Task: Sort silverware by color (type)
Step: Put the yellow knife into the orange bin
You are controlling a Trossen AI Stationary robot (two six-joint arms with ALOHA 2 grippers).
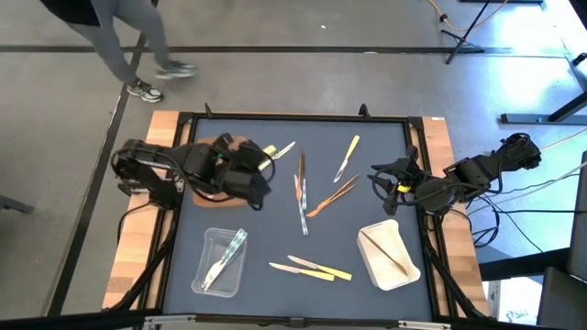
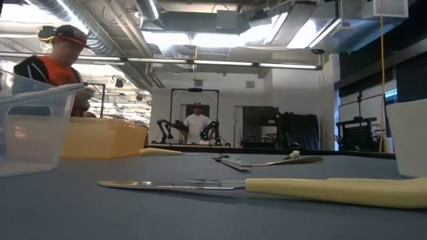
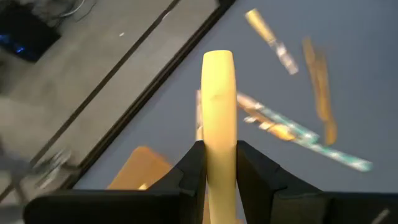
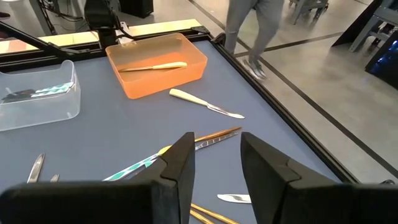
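A robotics lab in an open industrial hall: exposed ceiling ducts [image 2: 100,30], strip lights, a concrete floor [image 1: 303,23] with tripod stands, and a second two-armed robot rig [image 2: 193,123] across the room.

The left arm [image 1: 215,170] hides most of the brown tray [image 1: 223,144], and the person's [image 1: 119,37] upper body is cut off
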